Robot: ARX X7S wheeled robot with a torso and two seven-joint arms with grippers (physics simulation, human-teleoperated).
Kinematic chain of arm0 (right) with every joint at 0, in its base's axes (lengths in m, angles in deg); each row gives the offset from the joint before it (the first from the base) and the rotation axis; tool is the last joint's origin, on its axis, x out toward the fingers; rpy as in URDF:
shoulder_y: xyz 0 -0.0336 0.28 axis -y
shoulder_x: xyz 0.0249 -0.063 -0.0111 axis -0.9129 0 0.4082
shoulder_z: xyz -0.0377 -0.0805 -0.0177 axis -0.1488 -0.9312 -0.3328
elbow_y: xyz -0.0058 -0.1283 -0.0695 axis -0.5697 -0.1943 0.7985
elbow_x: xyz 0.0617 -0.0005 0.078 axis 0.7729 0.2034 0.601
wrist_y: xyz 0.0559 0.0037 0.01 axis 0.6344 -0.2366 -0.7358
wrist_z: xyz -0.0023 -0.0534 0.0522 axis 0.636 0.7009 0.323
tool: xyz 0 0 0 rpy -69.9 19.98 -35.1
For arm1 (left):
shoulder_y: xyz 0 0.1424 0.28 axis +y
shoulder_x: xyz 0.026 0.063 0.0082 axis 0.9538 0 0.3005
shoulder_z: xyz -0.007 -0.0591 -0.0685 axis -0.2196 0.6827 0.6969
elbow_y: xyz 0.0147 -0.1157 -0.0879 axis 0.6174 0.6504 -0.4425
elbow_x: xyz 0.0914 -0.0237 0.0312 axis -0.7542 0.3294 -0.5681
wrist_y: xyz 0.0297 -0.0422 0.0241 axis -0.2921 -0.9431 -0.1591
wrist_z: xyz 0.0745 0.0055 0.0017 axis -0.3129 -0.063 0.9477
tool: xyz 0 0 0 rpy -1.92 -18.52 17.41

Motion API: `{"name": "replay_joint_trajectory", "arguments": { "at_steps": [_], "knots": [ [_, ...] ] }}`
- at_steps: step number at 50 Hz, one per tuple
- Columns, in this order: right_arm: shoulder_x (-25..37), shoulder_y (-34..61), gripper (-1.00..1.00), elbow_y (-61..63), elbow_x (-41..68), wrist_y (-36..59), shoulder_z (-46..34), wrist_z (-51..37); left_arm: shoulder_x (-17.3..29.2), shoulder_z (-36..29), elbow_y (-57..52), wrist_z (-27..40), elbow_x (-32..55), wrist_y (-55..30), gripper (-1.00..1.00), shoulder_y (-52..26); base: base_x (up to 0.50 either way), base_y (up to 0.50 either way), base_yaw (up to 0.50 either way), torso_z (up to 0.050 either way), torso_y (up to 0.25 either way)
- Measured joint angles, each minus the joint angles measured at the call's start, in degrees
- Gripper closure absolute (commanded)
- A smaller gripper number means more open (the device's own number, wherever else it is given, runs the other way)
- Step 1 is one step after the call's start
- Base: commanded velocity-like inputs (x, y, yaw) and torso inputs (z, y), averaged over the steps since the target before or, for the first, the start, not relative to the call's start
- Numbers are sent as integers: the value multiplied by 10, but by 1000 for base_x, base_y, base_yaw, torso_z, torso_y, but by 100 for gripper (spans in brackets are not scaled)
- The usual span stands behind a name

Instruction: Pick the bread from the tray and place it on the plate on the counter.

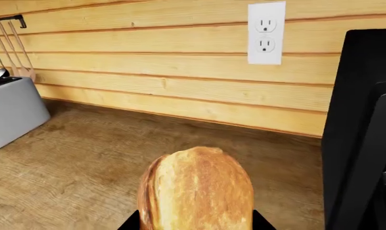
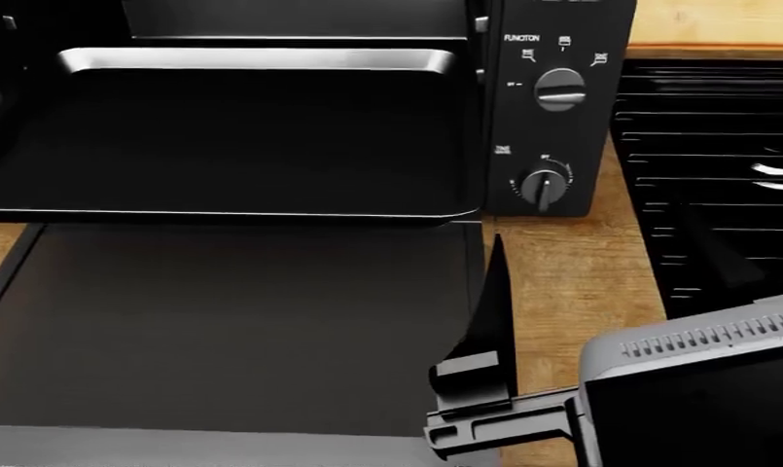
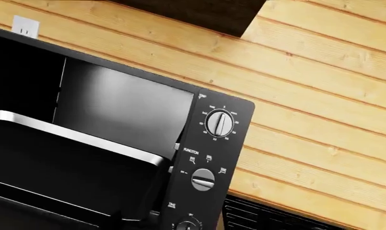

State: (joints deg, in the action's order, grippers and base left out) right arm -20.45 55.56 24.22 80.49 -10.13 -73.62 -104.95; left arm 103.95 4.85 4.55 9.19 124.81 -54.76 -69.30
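The bread (image 1: pixel 196 191), a golden-brown crusty roll, fills the lower middle of the left wrist view. My left gripper (image 1: pixel 196 226) is shut on it, a black finger (image 1: pixel 127 223) showing at each side, and holds it above the wood-grain counter (image 1: pixel 71 158). The black tray (image 2: pixel 235 146) sits empty in the open oven and also shows in the right wrist view (image 3: pixel 71 143). My right gripper (image 2: pixel 492 292) hangs edge-on beside the open door, nothing in it; its jaws cannot be read. The plate is out of view. The left gripper is outside the head view.
The flat black oven door (image 2: pixel 235 321) lies open in front of the tray. The oven's knob panel (image 2: pixel 553 107) stands right of it, then the black ridged stovetop (image 2: pixel 716 175). Near the bread are a grey toaster (image 1: pixel 10 112), a wall outlet (image 1: pixel 265 32) and the oven's black side (image 1: pixel 362 134).
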Motion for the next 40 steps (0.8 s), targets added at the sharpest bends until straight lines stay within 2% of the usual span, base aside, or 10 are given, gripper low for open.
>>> {"name": "replay_joint_trajectory", "arguments": {
  "at_steps": [25, 40],
  "knots": [
    [3, 16, -100, 4, 15, 8, -5, -10, 31, 21, -28, 30, 41, -6, 100, 13, 0, 0, 0, 25, -225],
    [7, 16, -100, 5, 18, 5, -7, -13, 38, 21, -21, 32, 46, 1, 100, 31, 0, 0, 0, 2, -9]
  ]
}}
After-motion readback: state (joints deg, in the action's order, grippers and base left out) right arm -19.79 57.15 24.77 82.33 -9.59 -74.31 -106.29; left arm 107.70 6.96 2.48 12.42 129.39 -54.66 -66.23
